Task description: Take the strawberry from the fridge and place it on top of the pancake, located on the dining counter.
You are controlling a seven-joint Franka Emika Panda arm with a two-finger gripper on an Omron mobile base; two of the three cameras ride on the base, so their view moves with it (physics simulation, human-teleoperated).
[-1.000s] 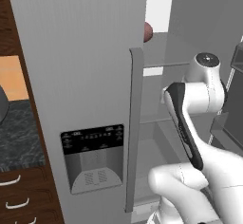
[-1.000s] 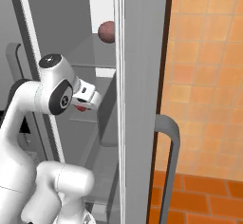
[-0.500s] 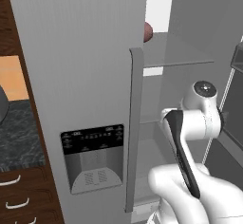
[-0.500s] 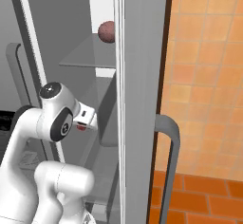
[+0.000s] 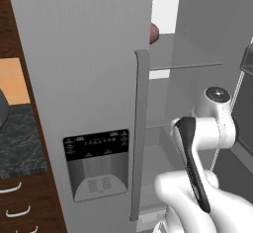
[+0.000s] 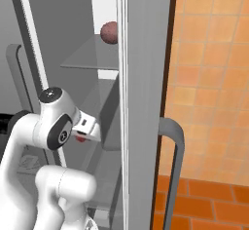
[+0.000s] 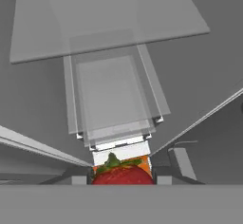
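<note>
Apparently clamped between the gripper's (image 6: 82,137) closed fingers, the strawberry (image 7: 123,174) sits just outside the fridge (image 5: 79,79) shelves and wants a level, unhurried carry clear of the door.

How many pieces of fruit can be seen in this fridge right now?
2: the strawberry held in the shut gripper, and a reddish-brown round fruit on the top glass shelf. The closed door may hide others.

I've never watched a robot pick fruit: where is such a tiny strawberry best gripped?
Across its plump red sides, as the end effector holds the strawberry now: shut on its flanks, leafy cap clear. Its rounded body suits a squeeze from two opposite sides.
</note>
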